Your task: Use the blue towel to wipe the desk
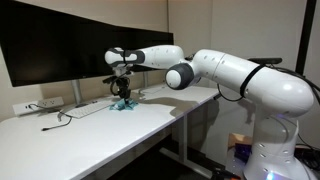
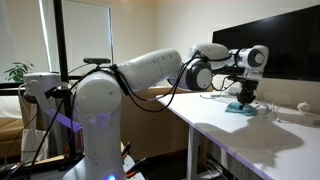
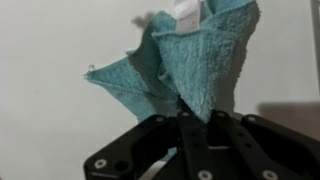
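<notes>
The blue towel (image 3: 180,60) is a small teal cloth bunched into folds, and my gripper (image 3: 185,115) is shut on its middle in the wrist view. In both exterior views the towel (image 1: 123,104) (image 2: 240,107) lies bunched on the white desk with the black fingers pinching it. The gripper (image 1: 121,93) (image 2: 245,95) points straight down over the desk, just in front of the monitors. The fingertips are buried in the cloth.
Dark monitors (image 1: 60,45) (image 2: 270,45) stand along the back of the desk. A power strip (image 1: 27,107) and cables (image 1: 60,115) lie left of the towel. A small pale object (image 2: 304,106) lies beyond the towel. The desk's front edge runs near the robot base.
</notes>
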